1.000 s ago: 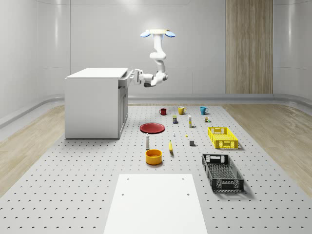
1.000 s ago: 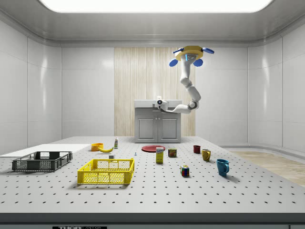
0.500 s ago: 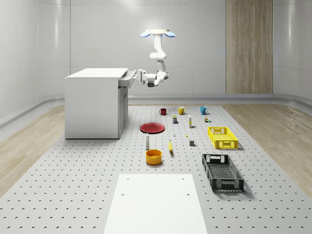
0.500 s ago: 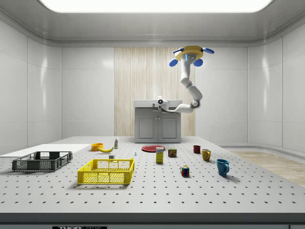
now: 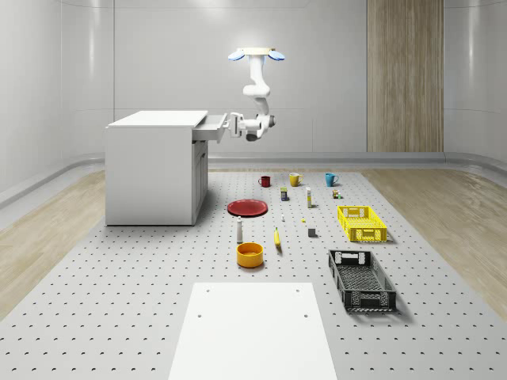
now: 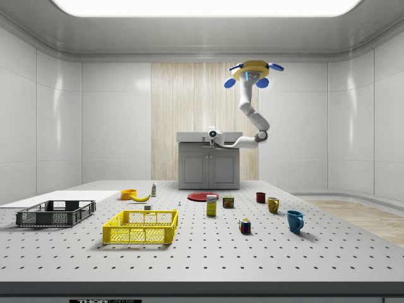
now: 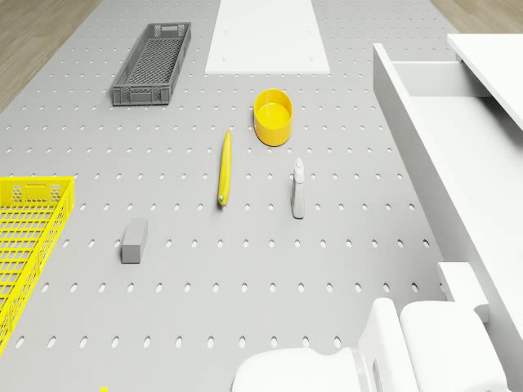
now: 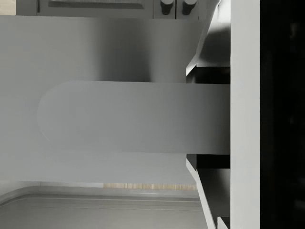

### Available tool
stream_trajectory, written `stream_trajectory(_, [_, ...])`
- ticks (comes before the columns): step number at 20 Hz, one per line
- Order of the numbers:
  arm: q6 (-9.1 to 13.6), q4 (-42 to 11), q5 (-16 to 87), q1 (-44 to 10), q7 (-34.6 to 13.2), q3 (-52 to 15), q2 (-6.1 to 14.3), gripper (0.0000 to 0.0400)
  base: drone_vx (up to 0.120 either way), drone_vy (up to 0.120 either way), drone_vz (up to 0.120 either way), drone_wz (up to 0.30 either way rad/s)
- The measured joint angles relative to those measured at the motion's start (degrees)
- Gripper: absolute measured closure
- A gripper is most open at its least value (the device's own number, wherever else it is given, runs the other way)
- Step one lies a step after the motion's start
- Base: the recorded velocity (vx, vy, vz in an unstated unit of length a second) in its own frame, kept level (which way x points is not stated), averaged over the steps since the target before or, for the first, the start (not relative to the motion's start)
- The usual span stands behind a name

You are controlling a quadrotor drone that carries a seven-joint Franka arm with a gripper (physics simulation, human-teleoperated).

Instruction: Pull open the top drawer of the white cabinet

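The white cabinet (image 5: 150,170) stands on the perforated table, at the whole-scene view's left. Its top drawer (image 5: 211,128) juts out from under the cabinet top, and the drone view looks into its bare white inside (image 7: 445,131). My gripper (image 5: 230,126) is shut on the drawer's handle (image 8: 128,117), a wide pale bar that passes between the two dark fingers (image 8: 206,67). In the side view the gripper (image 6: 213,134) sits at the drawer front (image 6: 201,137). The drone (image 5: 257,54) hovers high above the table, just off the cabinet's front, with the arm hanging down and bent toward the drawer.
In front of the cabinet lie a red plate (image 5: 247,207), an orange bowl (image 5: 249,254), a banana (image 5: 277,237), a small bottle (image 5: 239,231), three mugs (image 5: 295,180), a yellow crate (image 5: 361,222), a black crate (image 5: 361,279) and a white board (image 5: 252,328).
The drawer has slid farther out of the cabinet, toward the whole-scene view's right, with the gripper holding its handle. The arm's elbow has lifted. The drone has kept its place.
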State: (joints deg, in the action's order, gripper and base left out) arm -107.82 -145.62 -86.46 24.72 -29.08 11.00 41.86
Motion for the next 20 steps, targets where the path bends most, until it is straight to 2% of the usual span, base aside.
stream_trajectory(1, [0.5, -0.1, 0.6, -0.2, -0.3, 0.6, 0.3, 0.0272, 0.000, 0.000, 0.000, 0.000])
stream_trajectory(4, [1.7, -0.4, 2.0, -0.5, -1.0, 2.3, 1.0, 0.0179, 0.000, 0.067, 0.000, 0.000])
stream_trajectory(8, [2.5, -0.5, 3.1, -0.6, -1.5, 3.7, 1.5, 0.0126, 0.000, 0.120, 0.000, 0.000])
stream_trajectory(12, [2.7, -0.6, 3.7, -0.4, -1.8, 4.5, 1.8, 0.0106, 0.000, 0.120, 0.000, 0.000])
stream_trajectory(20, [2.4, -0.6, 4.3, 0.4, -2.0, 5.3, 2.0, 0.0097, 0.000, 0.005, 0.000, 0.000])
